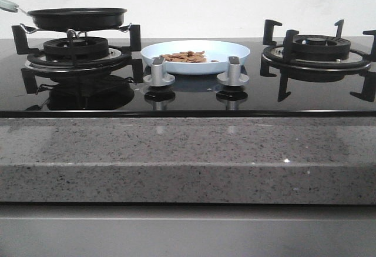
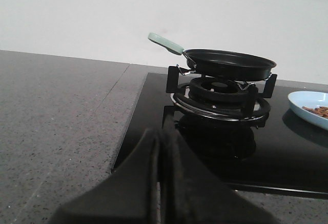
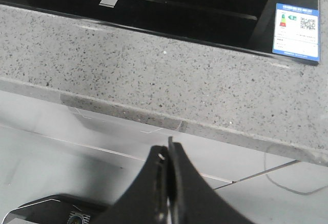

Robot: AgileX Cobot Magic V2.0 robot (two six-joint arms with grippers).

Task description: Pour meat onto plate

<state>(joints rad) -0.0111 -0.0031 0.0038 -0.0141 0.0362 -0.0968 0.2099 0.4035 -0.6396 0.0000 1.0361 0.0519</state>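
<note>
The meat is lying in a small heap inside the plate, which is sitting on the black glass hob between the two burners, just behind the pair of silver knobs. The frying pan is resting level on the left burner's support, its pale handle pointing away to the left; from this low angle its inside is hidden, so whether any chunks are remaining in it cannot be told. The left gripper is hanging low over the grey stone counter, near the hob's front-left corner, with its fingers pressed together on nothing. The right gripper is likewise closed and empty, hovering in front of the counter's edge, well apart from the cookware. The pour appears finished, judging by the filled plate and the parked pan. What is left is best done by keeping both arms low and clear, so neither is brushing the pan handle or nudging the plate.
</note>
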